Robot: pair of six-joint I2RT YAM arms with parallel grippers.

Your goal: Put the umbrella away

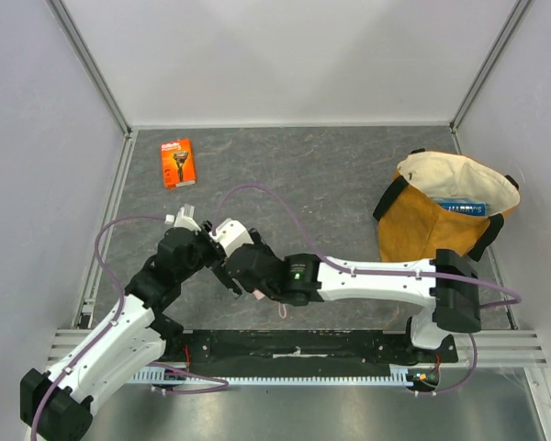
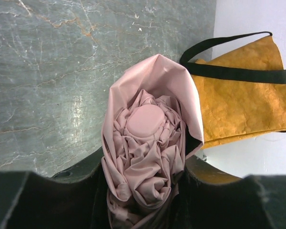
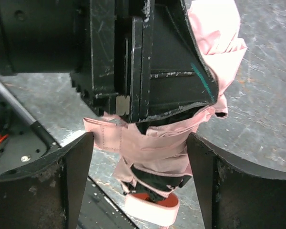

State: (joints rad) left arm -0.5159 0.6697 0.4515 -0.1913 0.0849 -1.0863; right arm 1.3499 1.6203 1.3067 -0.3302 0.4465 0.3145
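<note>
The pale pink umbrella [image 2: 148,143] is folded into a crumpled bundle. My left gripper [image 2: 143,191] is shut on it, with fabric bulging between the dark fingers. In the right wrist view the umbrella [image 3: 157,148] hangs below the left gripper's black body [image 3: 133,57], and its pink handle [image 3: 152,207] points down. My right gripper [image 3: 140,181] is open, one finger on each side of the bundle near the handle end. From above, both grippers meet left of centre: left gripper [image 1: 202,241], right gripper [image 1: 231,266]. They hide most of the umbrella.
A mustard-yellow tote bag [image 1: 422,230] stands open at the right of the table with a blue box [image 1: 459,207] inside. It also shows in the left wrist view as the tote bag [image 2: 243,105]. An orange razor package [image 1: 177,163] lies at the back left.
</note>
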